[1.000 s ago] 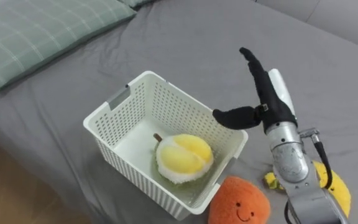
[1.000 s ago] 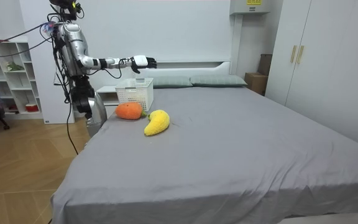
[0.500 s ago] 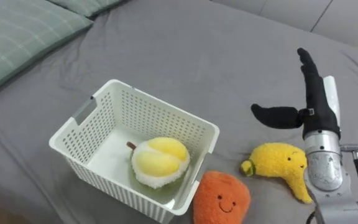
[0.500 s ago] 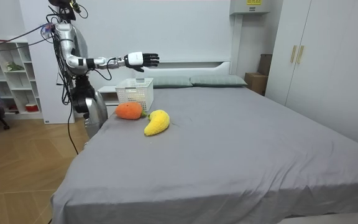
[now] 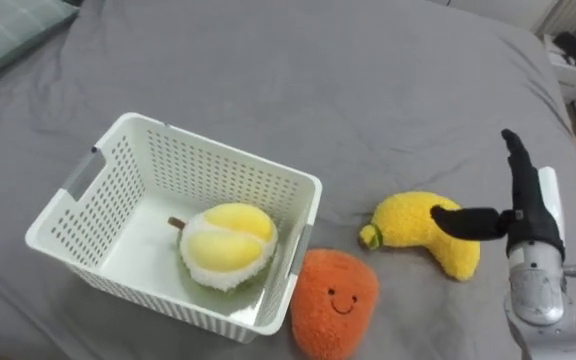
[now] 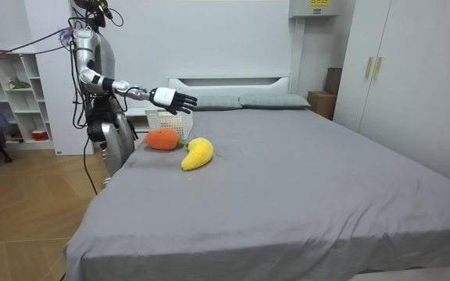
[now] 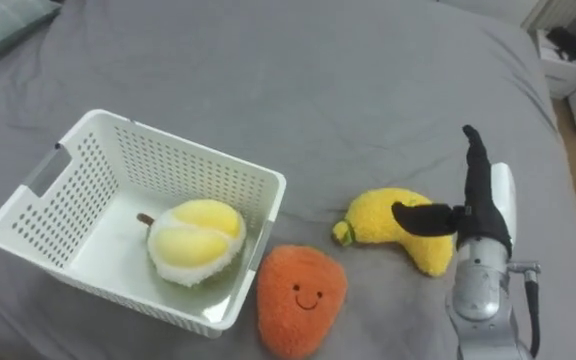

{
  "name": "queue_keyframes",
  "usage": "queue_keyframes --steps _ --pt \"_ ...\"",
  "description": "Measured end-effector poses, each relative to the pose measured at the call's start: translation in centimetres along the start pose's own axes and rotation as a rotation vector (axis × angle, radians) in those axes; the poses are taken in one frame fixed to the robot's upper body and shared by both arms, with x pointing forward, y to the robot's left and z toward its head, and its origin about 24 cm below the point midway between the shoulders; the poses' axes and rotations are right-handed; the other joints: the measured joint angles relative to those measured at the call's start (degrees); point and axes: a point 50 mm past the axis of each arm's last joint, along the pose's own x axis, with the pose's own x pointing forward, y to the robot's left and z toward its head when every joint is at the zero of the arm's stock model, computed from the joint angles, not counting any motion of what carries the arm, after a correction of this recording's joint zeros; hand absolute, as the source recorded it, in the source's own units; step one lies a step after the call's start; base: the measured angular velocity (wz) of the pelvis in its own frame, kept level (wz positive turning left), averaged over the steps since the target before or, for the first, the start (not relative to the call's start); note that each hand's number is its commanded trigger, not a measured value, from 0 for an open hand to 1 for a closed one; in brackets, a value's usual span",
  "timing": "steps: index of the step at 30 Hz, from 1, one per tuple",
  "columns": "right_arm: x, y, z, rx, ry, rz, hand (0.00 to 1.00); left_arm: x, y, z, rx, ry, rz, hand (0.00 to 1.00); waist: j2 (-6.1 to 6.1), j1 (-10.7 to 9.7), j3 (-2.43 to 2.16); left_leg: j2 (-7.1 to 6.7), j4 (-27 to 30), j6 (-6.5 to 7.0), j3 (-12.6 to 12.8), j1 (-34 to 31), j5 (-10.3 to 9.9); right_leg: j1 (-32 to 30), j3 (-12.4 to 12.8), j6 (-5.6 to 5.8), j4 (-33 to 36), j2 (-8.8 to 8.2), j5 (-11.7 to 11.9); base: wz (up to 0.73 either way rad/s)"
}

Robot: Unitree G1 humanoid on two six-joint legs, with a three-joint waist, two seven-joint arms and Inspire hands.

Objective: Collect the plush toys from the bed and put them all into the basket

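R arm has dropped since 1 s ago: in room view the forearm went from held level at elbow height to angled down toward the toys. Head cam also panned right, so the basket's slide to the left of the eye views is the cam's shift, not the basket's; toys lie where they were.

L to R, placed from the hand:
- White perforated basket (image 5: pixel 230 158), far left of the hand, sits on the grey bed sheet (image 5: pixel 368 70).
- Durian plush (image 5: pixel 226 244), cream and yellow w/ a brown stem, lies inside the basket, by its near right corner.
- Orange plush (image 5: pixel 334 300) w/ a smiley face lies left of the hand and nearer the robot, touching the basket's near right corner, outside it.
- Yellow banana plush (image 5: pixel 418 228) lies just left of the hand, on the sheet.
- Right hand (image 5: pixel 524 215): fingers straight, pointing away, thumb spread wide to the left, holding nothing. Thumb tip overlaps the banana's right end in the eye views; room view shows the hand (image 6: pixel 170 98) up in the air above the basket area, clear of the toys.

Robot stands at the bed's side by the basket.
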Motion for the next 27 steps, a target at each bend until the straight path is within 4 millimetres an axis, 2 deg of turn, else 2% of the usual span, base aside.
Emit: queue_keyframes --steps 3,6,9,12,15,23,27 --pt "1.7 -0.5 -0.2 -0.029 0.033 -0.015 0.00 0.1 -0.2 1.1 -0.011 -0.024 -0.007 0.00 0.34 0.0 0.21 0.05 -0.2 0.16 1.0 -1.9 0.3 -2.3 0.0 0.00 -0.1 -0.10 0.1 -0.12" --pt "2.8 -1.2 -0.6 -0.066 0.065 -0.038 0.00 0.3 -0.2 2.3 0.003 -0.055 -0.015 0.00 0.43 1.3 0.28 0.15 -0.2 0.14 1.3 -3.9 0.4 -4.3 0.0 0.03 -0.1 -0.07 0.1 -0.08" --pt "3.7 -1.6 -0.6 -0.092 0.085 -0.053 0.00 0.3 -0.6 3.0 0.021 -0.077 -0.033 0.00 0.42 1.6 0.31 0.25 -0.2 0.12 1.4 -5.5 0.4 -5.9 -0.9 0.05 -0.1 -0.11 0.1 -0.01" --pt "4.3 -1.5 -0.7 -0.124 0.095 -0.036 0.00 0.2 -0.9 3.2 0.006 -0.076 -0.052 0.00 0.30 1.7 0.41 0.30 -0.2 0.10 1.3 -6.5 0.4 -6.5 -1.3 0.05 -0.2 -0.07 0.1 0.00" --pt "4.7 -1.3 -1.0 -0.141 0.126 -0.024 0.00 0.3 -0.8 3.5 -0.001 -0.078 -0.054 0.00 0.11 1.6 0.76 0.33 -0.6 0.09 1.2 -7.1 0.4 -7.4 -1.5 0.05 -0.1 -0.06 0.1 0.00" --pt "5.2 -0.4 -1.4 -0.152 0.176 0.041 0.00 0.3 -1.6 5.2 0.032 -0.123 -0.081 0.00 0.07 1.9 0.92 0.15 -0.6 0.09 0.7 -8.4 0.4 -8.4 -1.6 0.17 -0.2 -0.22 -0.1 0.03" --pt "5.7 -0.3 -1.6 -0.159 0.210 0.057 0.00 0.2 -1.9 5.1 0.039 -0.123 -0.097 0.00 0.24 2.0 1.10 -0.09 -0.6 0.08 0.6 -8.5 0.4 -8.3 -2.3 0.34 -0.2 -0.96 -0.4 0.01"
